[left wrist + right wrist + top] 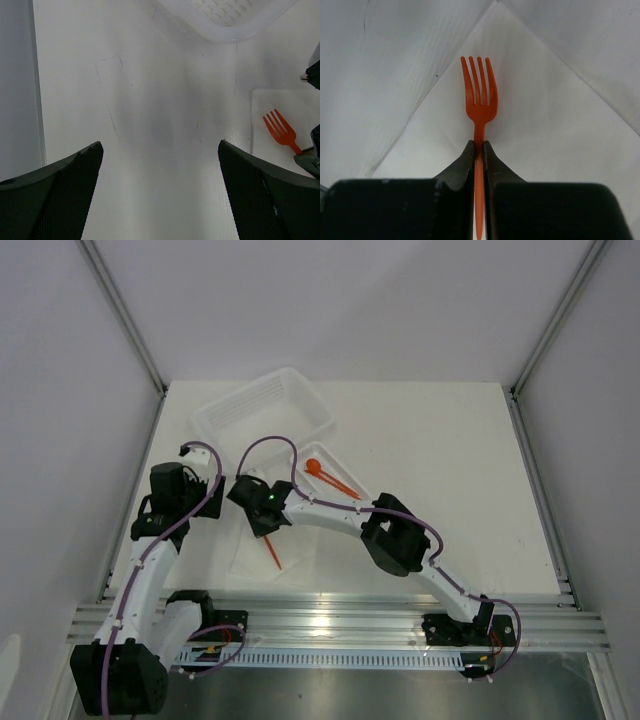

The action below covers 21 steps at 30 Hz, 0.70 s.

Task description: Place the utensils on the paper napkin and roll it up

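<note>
My right gripper [480, 145] is shut on the handle of an orange fork [479, 95], whose tines point away over the white paper napkin [540, 125]. From above, the fork's handle [273, 552] sticks out below that gripper [262, 515] over the napkin [295, 562]. An orange spoon [325, 475] lies in the small white tray [352, 502] just beyond. My left gripper [160, 144] is open with nothing between its fingers, above bare table left of the napkin [280, 105]. The left wrist view also catches the fork [280, 131] at its right edge.
A large translucent white basket [262, 410] sits at the back left of the table, its corner in the left wrist view [225, 20]. The right arm's elbow [398, 540] hangs over the table's middle. White walls enclose the table on both sides.
</note>
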Tool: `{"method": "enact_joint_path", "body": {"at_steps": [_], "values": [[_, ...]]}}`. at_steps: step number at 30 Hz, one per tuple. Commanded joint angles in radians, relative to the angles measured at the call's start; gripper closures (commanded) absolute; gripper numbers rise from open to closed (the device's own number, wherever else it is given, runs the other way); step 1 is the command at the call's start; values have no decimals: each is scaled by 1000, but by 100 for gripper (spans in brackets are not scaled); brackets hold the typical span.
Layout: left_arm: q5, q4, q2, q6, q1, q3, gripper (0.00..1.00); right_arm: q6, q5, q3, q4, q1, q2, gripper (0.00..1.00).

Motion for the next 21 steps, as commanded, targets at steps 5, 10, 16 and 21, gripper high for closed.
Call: {"method": "enact_joint_path", "body": {"at_steps": [5, 10, 16, 21], "values": [[14, 2, -2, -14, 10, 35, 0, -2, 26, 47, -24, 2, 10, 94], [14, 0, 2, -14, 12, 38, 1, -10, 36, 46, -28, 7, 10, 84], [14, -1, 4, -14, 10, 38, 1, -7, 40, 46, -30, 7, 8, 78], [14, -1, 6, -12, 10, 38, 0, -8, 36, 44, -25, 7, 7, 76]]}}
